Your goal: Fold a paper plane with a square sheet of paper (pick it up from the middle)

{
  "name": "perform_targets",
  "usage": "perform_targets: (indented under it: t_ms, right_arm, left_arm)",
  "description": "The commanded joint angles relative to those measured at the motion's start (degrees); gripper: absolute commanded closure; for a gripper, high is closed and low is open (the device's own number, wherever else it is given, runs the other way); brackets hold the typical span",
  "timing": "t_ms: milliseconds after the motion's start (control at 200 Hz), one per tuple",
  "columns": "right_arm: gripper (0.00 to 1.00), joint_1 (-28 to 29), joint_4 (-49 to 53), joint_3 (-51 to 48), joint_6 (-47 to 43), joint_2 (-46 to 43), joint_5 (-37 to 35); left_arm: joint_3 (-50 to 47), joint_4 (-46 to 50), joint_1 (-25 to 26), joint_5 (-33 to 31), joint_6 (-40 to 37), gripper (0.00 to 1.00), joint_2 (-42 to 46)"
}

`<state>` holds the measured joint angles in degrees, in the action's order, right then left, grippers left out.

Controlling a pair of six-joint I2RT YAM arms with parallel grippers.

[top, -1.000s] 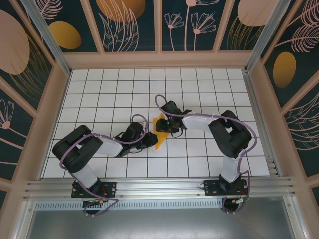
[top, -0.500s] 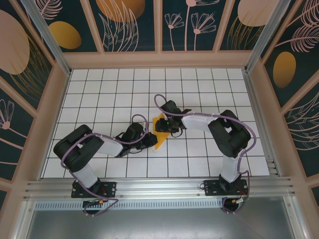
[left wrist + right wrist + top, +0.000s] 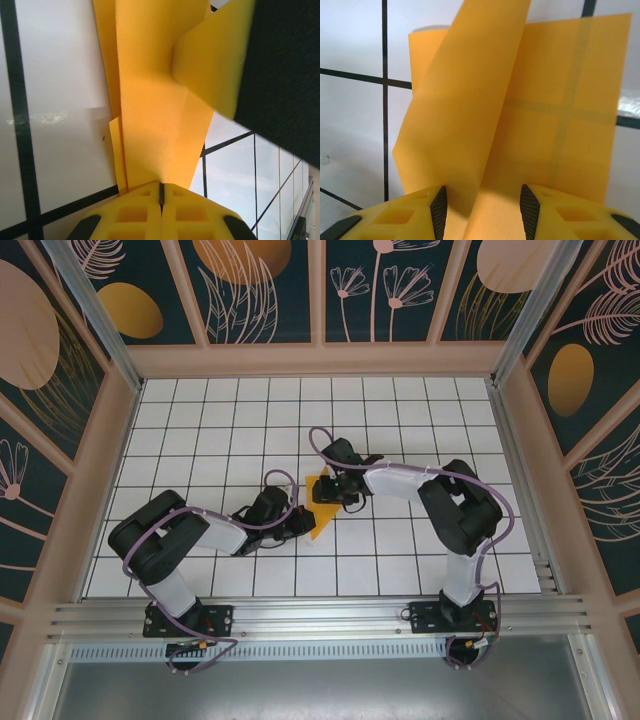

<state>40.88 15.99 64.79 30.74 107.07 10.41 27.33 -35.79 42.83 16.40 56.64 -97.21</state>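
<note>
The orange-yellow sheet of paper (image 3: 319, 506), folded and creased, lies mid-table between the two grippers. In the left wrist view the folded paper (image 3: 150, 100) runs away from my left gripper (image 3: 161, 192), whose yellow fingers (image 3: 135, 215) are shut on its near end. From above, the left gripper (image 3: 300, 523) is at the paper's lower-left edge. My right gripper (image 3: 326, 491) is over the paper's upper part. In its wrist view the right gripper (image 3: 484, 210) stands open, straddling the paper (image 3: 545, 130), where a raised flap (image 3: 465, 100) stands up between the pads.
White gridded tabletop (image 3: 220, 420) ringed by a wooden frame, with patterned wall panels (image 3: 260, 290) behind. Both black arms bend inward towards the middle. A metal rail (image 3: 320, 618) runs along the near edge. The right gripper's yellow finger (image 3: 215, 60) and black body loom close in the left wrist view.
Almost nothing: the right arm's elbow has shifted very slightly, while the paper and both grippers stay where they were.
</note>
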Motion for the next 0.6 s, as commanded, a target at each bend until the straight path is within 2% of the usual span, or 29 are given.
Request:
perform_targets:
  t_ms: [0,130,280,345,595]
  right_arm:
    - [0.53,-2.0,-0.97,1.15,-1.69,-5.62,2.23]
    - [0.56,-3.22,-6.17,-3.01,-2.92,-9.39,7.15]
    - [0.77,-3.63,-9.46,-6.75,-3.49,-8.01,13.99]
    - [0.83,-3.66,-10.74,-7.88,-3.56,-6.9,15.88]
    - [0.88,-3.7,-12.92,-8.25,-4.95,-1.68,20.28]
  left_arm:
    - [-1.48,6.43,0.48,-3.04,-0.3,0.95,-3.33]
    - [-1.67,6.7,0.49,-3.44,-0.1,0.96,-3.95]
    - [-1.81,6.65,0.51,-3.86,0.05,0.97,-4.26]
    - [-1.99,6.74,0.5,-4.19,0.22,0.97,-4.09]
    - [-2.89,5.76,0.5,-4.27,0.63,0.98,-3.78]
